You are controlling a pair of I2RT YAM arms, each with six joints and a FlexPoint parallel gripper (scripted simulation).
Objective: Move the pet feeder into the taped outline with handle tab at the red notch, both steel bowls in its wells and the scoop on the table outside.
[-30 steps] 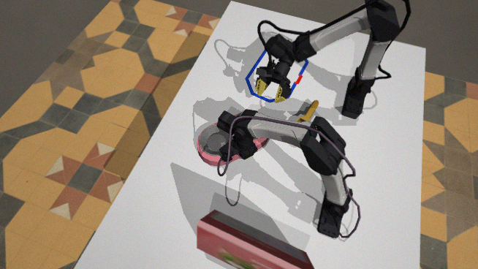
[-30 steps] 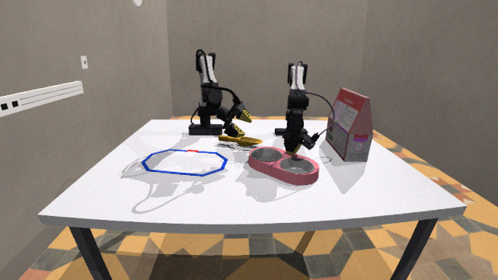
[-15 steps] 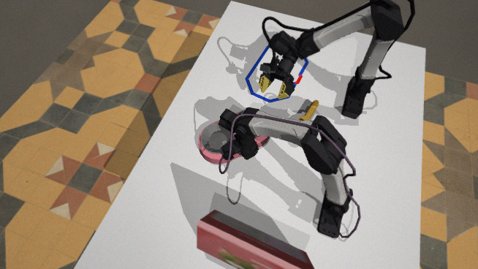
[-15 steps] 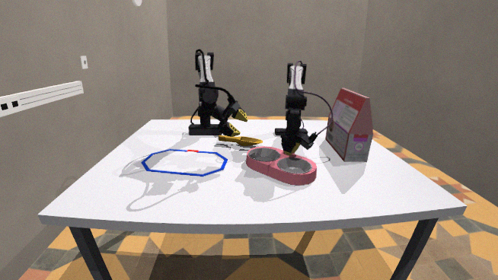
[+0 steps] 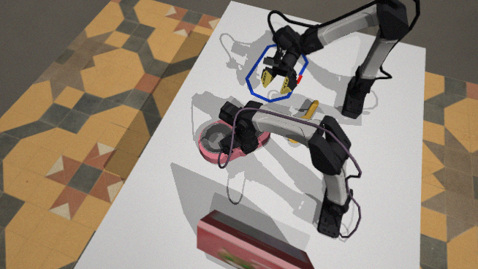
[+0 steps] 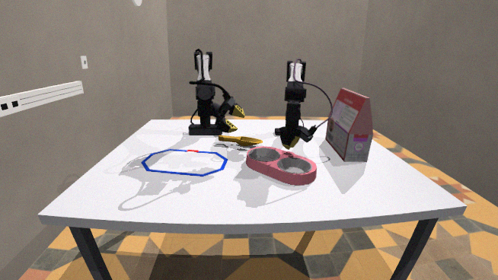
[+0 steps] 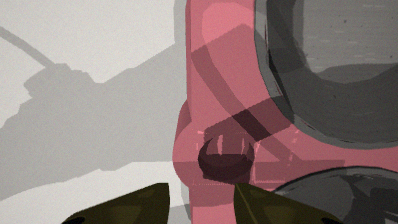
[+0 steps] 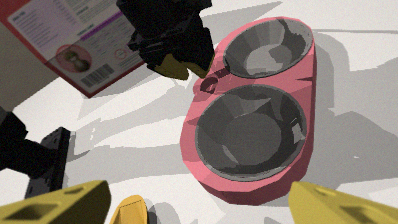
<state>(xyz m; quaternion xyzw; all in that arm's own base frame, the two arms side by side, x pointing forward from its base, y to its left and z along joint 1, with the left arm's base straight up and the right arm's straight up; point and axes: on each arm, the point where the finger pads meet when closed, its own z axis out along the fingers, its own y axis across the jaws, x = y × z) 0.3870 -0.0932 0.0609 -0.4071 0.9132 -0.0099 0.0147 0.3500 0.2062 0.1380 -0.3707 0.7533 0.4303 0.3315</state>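
Silver-grey links point(image 5: 279, 124) point(image 6: 292, 72), black joints point(image 5: 327, 155) point(image 6: 295, 94), looping cables point(image 5: 252, 109) point(image 6: 323, 88)
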